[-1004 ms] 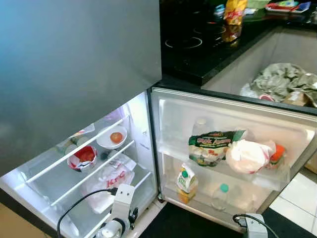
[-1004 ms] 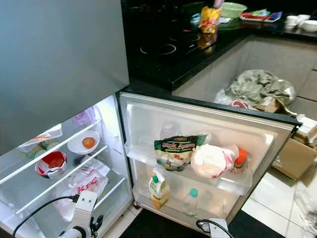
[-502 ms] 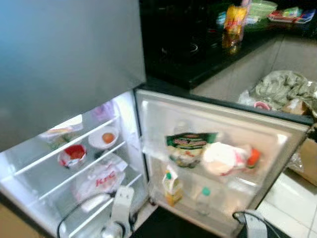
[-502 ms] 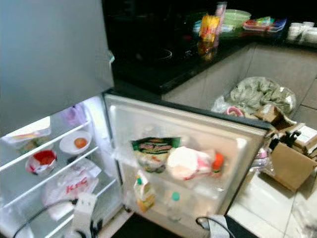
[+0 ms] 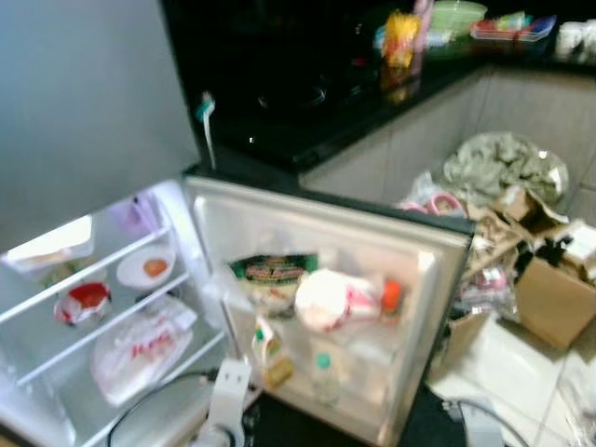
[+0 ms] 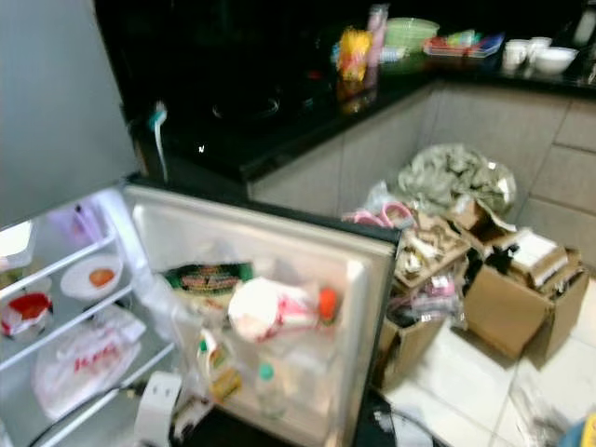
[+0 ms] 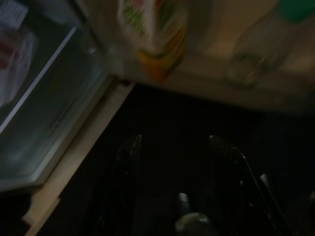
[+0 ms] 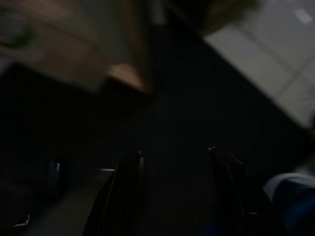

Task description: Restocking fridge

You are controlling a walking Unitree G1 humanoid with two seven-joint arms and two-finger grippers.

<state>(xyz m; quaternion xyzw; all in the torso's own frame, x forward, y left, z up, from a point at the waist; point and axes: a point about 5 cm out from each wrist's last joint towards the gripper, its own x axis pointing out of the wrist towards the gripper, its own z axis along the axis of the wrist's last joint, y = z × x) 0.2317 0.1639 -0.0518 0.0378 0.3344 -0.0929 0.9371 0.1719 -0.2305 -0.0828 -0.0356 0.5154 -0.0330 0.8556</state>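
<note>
Hanging low, both grippers' fingers [image 7: 125, 167] gape empty before the fridge door [image 5: 326, 307].

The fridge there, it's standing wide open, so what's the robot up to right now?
The robot stands before the open fridge door, holding nothing. Its left claw hangs low and open near the door's bottom shelf, where a juice carton and a green-capped bottle sit. The right claw is also open and empty, above the dark floor. Inside, a KFC bag and a plate rest on the shelves. Cardboard boxes lie beside the fridge.
</note>
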